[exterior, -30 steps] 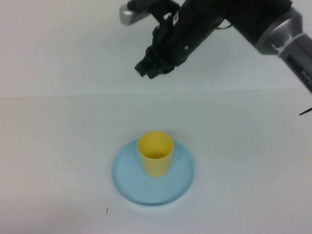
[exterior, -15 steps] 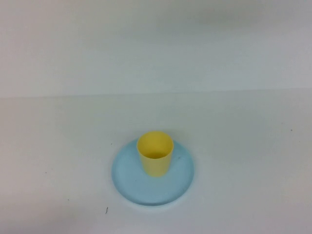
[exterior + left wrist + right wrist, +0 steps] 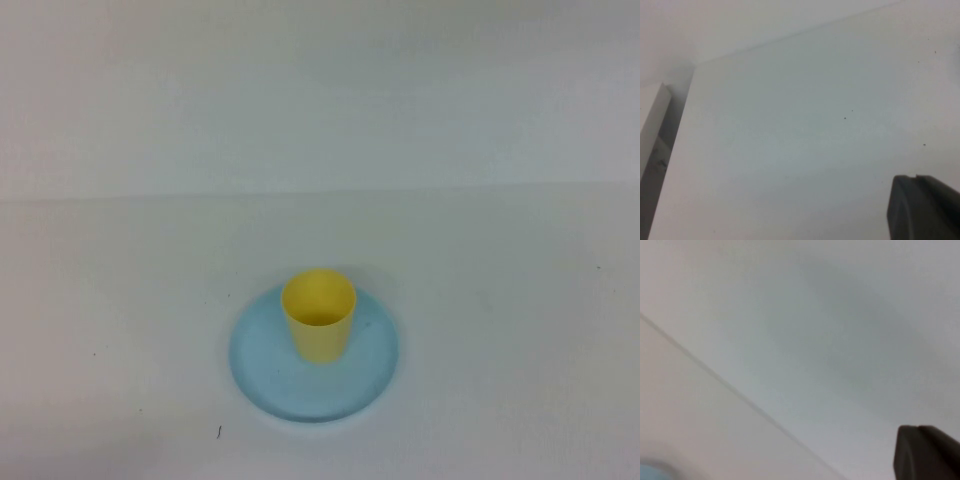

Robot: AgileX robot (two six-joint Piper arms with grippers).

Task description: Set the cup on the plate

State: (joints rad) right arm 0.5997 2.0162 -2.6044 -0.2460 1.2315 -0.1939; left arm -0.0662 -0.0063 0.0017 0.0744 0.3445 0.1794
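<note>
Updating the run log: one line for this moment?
cup: upright on plate | left gripper: away | right gripper: away

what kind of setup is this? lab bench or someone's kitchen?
Likely a lab test bench, not a kitchen: a bare white table against a plain white wall, with only a yellow cup standing on a light blue plate. The left gripper and right gripper show only in their wrist views.
</note>
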